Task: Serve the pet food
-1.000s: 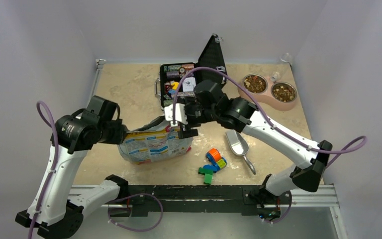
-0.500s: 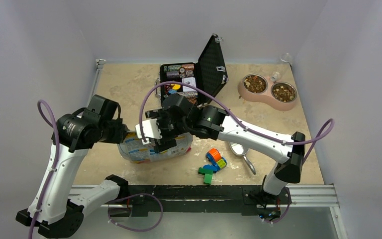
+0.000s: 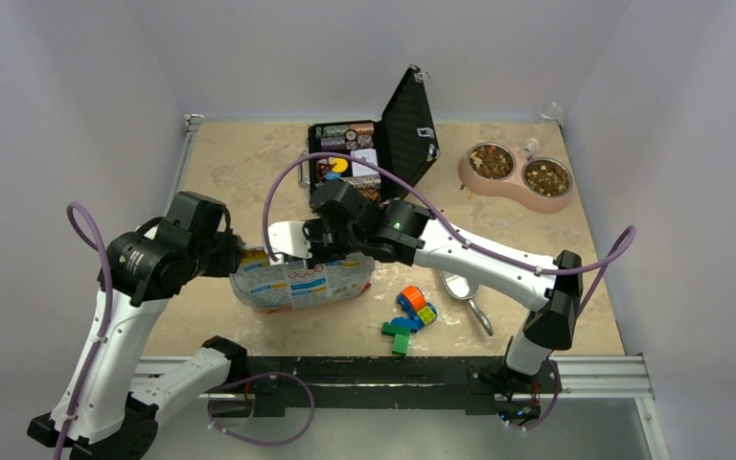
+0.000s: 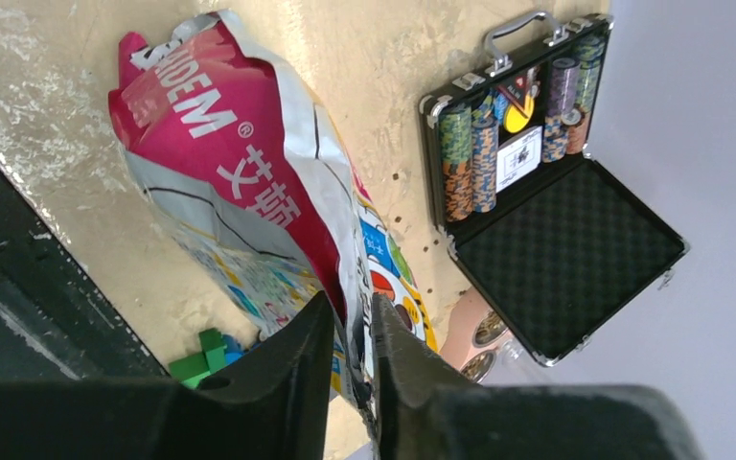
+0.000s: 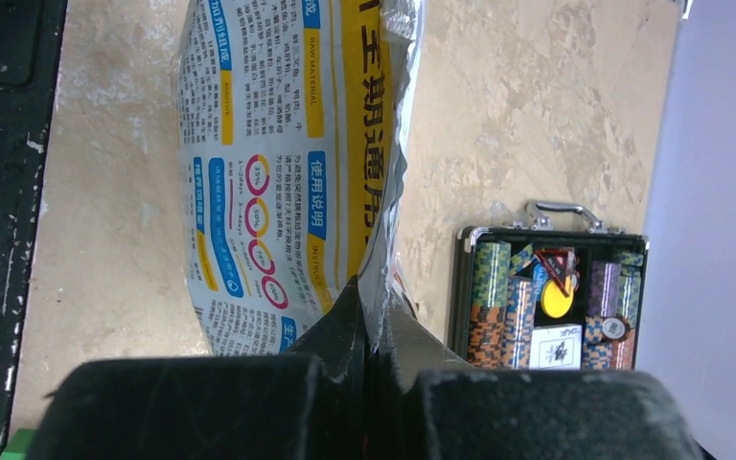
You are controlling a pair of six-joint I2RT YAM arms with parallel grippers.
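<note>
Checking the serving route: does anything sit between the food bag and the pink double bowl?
The right arm reaches across that line, hiding part of it; nothing else visible lies between bag and bowl. The open chip case stands beside.

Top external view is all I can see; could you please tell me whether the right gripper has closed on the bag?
Observer: Yes. In the right wrist view, the right gripper is shut on the crinkled silver edge of the bag.
Operator: Thank you. And the left gripper?
Observer: The left gripper has the bag's edge between its fingers, which stand slightly apart. I cannot tell whether they pinch it.
Operator: Which side of the bag faces that camera?
Observer: A pink panel with white lettering.
</note>
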